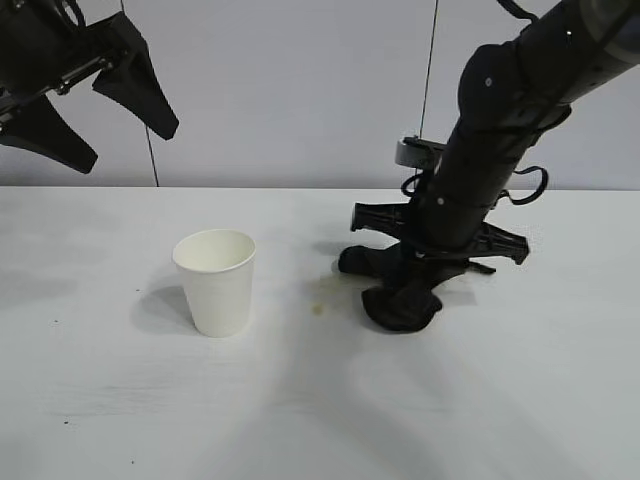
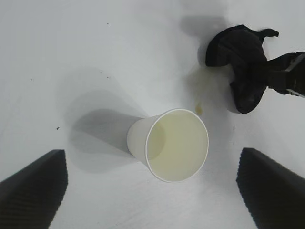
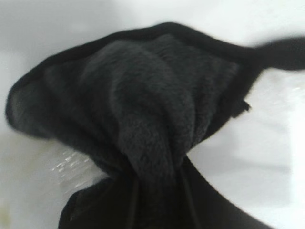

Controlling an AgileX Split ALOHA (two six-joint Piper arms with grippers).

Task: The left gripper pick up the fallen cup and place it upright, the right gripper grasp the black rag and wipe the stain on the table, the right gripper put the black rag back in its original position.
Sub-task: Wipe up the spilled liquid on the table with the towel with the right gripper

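1. Two arms are over the table point(image 1: 100, 400): the left gripper point(image 1: 85, 110) hangs high at the exterior view's upper left, and the right gripper point(image 1: 410, 275) is down at the surface, right of centre.
2. Left gripper: its two wedge fingers point(image 2: 35, 191) are spread wide with nothing between them — in the left wrist view they frame the cup from above, well clear of it.
3. Cup point(image 1: 216, 281): it stands upright on the table, mouth up, left of centre. Its inside looks faintly yellowish in the left wrist view point(image 2: 169, 145).
4. Right gripper: its jaws are nearly closed and pinch the rag point(image 1: 400, 295), which bunches into a twisted fold in the right wrist view point(image 3: 143, 119).
5. Rag: it rests bunched on the table under the gripper, one lobe toward the camera in the exterior view and another toward the cup; a thin strip pokes out at its far side in the left wrist view point(image 2: 238, 62).
6. Stain point(image 1: 320, 300): a faint amber smear lies on the table between cup and rag, just beside the rag's edge. A small darker drop point(image 2: 199, 109) sits near the cup's rim in the left wrist view.
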